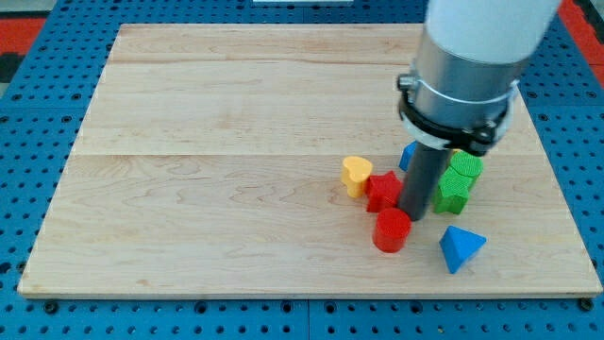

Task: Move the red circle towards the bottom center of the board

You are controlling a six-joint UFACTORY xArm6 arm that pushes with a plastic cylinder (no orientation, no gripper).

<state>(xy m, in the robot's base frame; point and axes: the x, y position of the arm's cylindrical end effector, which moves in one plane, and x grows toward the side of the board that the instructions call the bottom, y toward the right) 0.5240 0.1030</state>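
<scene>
The red circle [392, 230] lies on the wooden board [236, 142] at the view's lower right. My tip [412, 217] sits just above and to the right of it, touching or nearly touching its upper right edge. A red star-like block [382, 191] lies directly above the red circle, to the left of the rod. A yellow heart [356, 175] lies left of the red star.
A blue triangle [461, 247] lies to the right of the red circle. Two green blocks [457, 184] stand right of the rod. A blue block [408, 156] is partly hidden behind the rod. The board's bottom edge [311, 295] is close below.
</scene>
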